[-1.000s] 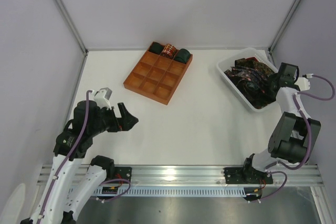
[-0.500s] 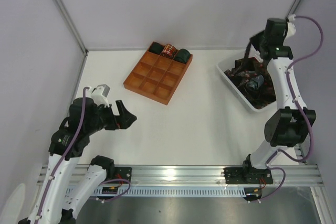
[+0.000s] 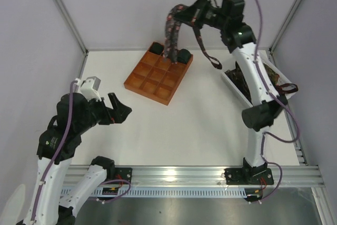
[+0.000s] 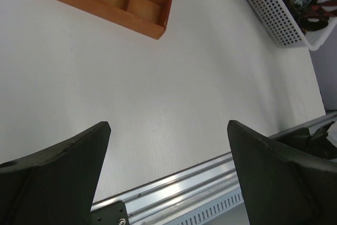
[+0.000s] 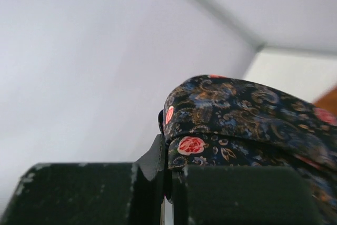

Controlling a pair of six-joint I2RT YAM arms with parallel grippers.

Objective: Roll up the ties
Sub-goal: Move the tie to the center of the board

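Gripping a paisley tie (image 3: pixel 169 38), your R gripper (image 3: pixel 183 14) is up high at the far side, tie hanging over the tray (image 3: pixel 158 80). Your L gripper's (image 3: pixel 121 110) wide open, near left.

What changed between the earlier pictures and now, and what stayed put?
The right end effector rose out of the white bin and swung left, shut on a paisley tie now dangling above the tray. The left end effector stayed open; tray and coiled ties unmoved.

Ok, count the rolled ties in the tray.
2 visible: a dark green coil in the tray's back-left compartment, a dark coil back-right. The hanging tie held by the right gripper covers the back-middle one, so another may be hidden.
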